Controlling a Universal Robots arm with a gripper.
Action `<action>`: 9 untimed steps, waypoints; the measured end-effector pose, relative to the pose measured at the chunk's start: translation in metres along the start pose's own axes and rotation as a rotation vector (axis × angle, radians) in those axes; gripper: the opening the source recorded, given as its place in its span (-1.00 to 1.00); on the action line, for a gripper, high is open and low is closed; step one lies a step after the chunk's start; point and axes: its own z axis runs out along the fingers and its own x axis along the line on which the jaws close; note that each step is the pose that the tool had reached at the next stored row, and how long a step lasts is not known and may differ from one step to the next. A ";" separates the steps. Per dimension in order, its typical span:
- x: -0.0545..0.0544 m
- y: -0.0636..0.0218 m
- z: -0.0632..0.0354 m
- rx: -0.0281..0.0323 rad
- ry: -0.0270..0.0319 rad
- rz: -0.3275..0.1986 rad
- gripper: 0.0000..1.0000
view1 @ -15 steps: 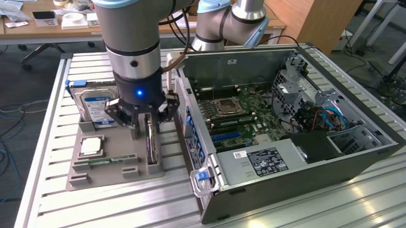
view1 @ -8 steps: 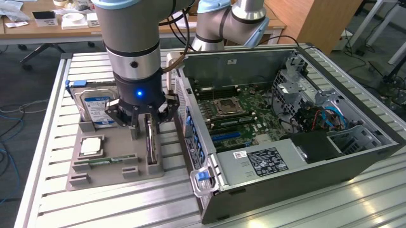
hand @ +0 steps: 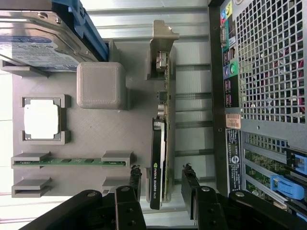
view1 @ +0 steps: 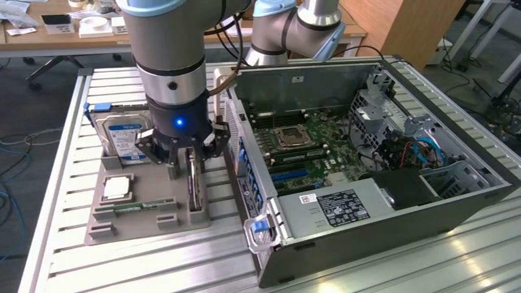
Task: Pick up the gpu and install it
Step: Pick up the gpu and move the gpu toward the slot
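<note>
The gripper [view1: 187, 162] hung low over a gray holder [view1: 122, 231] on the slatted metal table [view1: 122, 271]; its jaws stood open, one on each side of the gpu [hand: 159, 143], with a gap showing between each of the fingers [hand: 135, 181] and the card; nothing was clamped.

The gpu stood upright on its thin edge in a slot of the holder, along the side nearest the computer case [view1: 366, 238]; in the wrist view its black cover faced one finger and its green board the other; its silver bracket [hand: 163, 36] was at the end away from the gripper, and the jaws straddled the opposite end.

Other parts sat in the same holder: a hard drive [view1: 124, 139] with a blue-white label stood on edge at the far end, a square processor [view1: 116, 186] lay flat in its frame, and a thin green memory stick [view1: 134, 206] lay in a slot beside it; a plain gray block [hand: 100, 85] rose from the holder between the hard drive and the gpu.

The case lay on its side at the exterior view's right of the holder, its panel off and the motherboard [view1: 297, 143] exposed.
</note>
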 end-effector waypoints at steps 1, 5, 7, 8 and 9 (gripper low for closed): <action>0.000 0.0000 0.0014 0.0000 -0.0001 0.000 -0.05; 0.000 0.0000 0.0066 0.0000 0.0000 0.000 -0.05; 0.000 0.0011 0.0079 0.0002 0.0001 0.000 -0.05; 0.000 0.0020 0.0085 0.0001 0.0000 0.000 -0.05; 0.000 0.0031 0.0089 -0.0001 -0.0001 0.000 -0.05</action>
